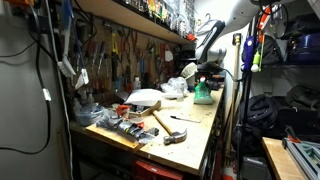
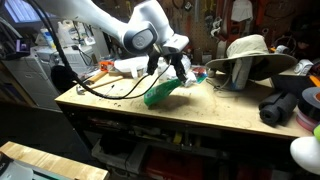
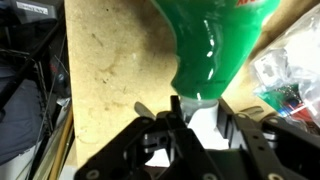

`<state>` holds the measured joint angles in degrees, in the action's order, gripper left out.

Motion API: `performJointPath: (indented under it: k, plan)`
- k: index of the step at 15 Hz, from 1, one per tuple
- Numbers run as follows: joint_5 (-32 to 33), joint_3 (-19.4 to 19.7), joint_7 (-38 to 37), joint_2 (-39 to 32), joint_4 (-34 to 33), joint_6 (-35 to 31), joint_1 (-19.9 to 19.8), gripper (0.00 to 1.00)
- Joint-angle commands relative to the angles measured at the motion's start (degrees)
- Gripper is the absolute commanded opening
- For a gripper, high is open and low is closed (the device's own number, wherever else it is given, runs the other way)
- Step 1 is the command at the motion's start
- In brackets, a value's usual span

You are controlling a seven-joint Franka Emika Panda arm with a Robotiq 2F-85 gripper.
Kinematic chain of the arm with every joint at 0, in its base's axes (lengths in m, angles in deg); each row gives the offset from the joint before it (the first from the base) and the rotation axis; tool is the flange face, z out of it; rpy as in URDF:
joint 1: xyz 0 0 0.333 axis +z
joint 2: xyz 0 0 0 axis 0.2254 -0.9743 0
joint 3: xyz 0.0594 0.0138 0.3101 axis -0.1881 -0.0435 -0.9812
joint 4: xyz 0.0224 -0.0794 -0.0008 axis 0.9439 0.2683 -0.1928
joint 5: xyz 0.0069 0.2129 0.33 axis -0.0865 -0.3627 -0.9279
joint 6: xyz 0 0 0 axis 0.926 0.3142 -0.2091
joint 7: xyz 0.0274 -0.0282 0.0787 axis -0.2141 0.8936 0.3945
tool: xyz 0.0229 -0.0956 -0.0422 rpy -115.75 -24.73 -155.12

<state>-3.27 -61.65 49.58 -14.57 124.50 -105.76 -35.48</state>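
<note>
My end effector (image 2: 177,68) pinches the neck of a green plastic bottle (image 2: 160,94), tilted over the worktop (image 2: 200,118), close to its front edge. A brimmed hat (image 2: 250,50) sits near, and crumpled plastic (image 3: 285,75) lies just beside.

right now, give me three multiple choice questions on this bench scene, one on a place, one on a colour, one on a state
1. Where does the gripper grip the bottle?
A. at its base
B. at its narrow neck end
C. around its middle

2. What colour is the bottle's body?
A. green
B. red
C. clear

3. How is the bottle posed over the workbench?
A. upright
B. tilted
C. hanging from the wall

Answers:
1. B, since the wrist view shows the jaws closed on either side of the neck.
2. A, since the body is green in every view.
3. B, since in an exterior view it slants from the gripper down toward the bench top.
</note>
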Motion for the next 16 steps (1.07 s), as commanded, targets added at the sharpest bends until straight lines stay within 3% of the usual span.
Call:
performJointPath:
  k: [1,9,16]
  plan:
    - [3.4,2.6,0.9,7.0,9.0,-8.9,3.2,0.12]
    - [11.1,6.0,2.4,13.6,20.0,-25.8,6.9,0.12]
    - [13.7,8.4,5.8,16.6,27.9,-42.0,8.0,0.12]
